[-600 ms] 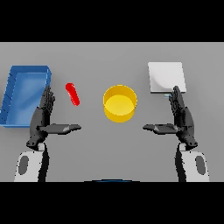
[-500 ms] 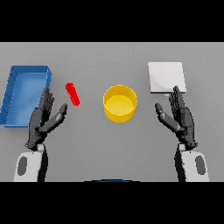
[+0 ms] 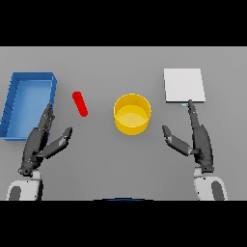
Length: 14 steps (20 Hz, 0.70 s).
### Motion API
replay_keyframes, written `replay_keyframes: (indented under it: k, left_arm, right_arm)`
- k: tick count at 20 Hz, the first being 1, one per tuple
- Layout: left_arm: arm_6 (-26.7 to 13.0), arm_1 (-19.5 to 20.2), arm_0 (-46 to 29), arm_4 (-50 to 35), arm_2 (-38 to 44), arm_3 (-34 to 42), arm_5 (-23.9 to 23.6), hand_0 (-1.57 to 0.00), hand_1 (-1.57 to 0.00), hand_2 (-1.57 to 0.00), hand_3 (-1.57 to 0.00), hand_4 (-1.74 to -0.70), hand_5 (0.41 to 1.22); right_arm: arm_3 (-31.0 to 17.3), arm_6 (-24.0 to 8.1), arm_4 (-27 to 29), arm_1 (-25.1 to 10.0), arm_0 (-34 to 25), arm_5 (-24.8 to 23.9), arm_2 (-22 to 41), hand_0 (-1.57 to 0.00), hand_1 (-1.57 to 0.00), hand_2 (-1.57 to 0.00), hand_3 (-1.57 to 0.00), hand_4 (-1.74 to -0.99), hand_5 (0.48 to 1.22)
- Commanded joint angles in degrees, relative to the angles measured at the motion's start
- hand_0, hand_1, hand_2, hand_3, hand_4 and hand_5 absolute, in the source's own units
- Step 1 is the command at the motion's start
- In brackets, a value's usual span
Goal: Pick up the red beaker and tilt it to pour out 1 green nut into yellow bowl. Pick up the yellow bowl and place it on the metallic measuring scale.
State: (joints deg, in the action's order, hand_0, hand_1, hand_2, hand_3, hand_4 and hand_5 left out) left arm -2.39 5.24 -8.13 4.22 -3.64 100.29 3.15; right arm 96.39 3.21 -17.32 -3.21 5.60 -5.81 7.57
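From the head view, the left hand (image 3: 39, 144) and right hand (image 3: 197, 141) both hover with fingers straight and thumbs spread inward, holding and touching nothing. The yellow bowl (image 3: 132, 114) sits at table centre, with the red beaker (image 3: 80, 103) standing at its 9 o'clock and the metallic scale (image 3: 184, 85) at its 2 o'clock; a blue tray (image 3: 9, 106) lies far left. Compared with half a second ago, both thumbs have swung further from the fingers, while beaker and bowl are unmoved.
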Motion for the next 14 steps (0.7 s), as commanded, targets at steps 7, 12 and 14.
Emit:
replay_keyframes:
  k: [7, 12, 14]
  left_arm:
    - [1.5, -1.3, 4.3, 3.7, -1.7, -6.6, -0.7, 0.0, 0.0, 0.0, 0.0, -1.19, 0.611]
    - [3.2, -1.6, 11.7, 6.2, -0.5, -16.1, -2.7, 0.0, 0.0, 0.0, 0.0, -1.23, 0.636]
    - [3.5, -1.6, 14.6, 5.9, 0.3, -19.4, -2.6, 0.0, 0.0, 0.0, 0.0, -1.25, 0.65]
  right_arm:
    - [1.3, 1.1, 2.5, -0.1, 1.2, 1.7, -0.3, 0.0, 0.0, 0.0, 0.0, -1.23, 0.617]
    - [2.0, 2.7, 3.6, -0.4, 1.9, 2.8, -0.4, 0.0, 0.0, 0.0, 0.0, -1.267, 0.632]
    - [1.7, 1.4, 4.3, -0.2, 0.7, 3.1, -0.6, 0.0, 0.0, 0.0, 0.0, -1.28, 0.634]
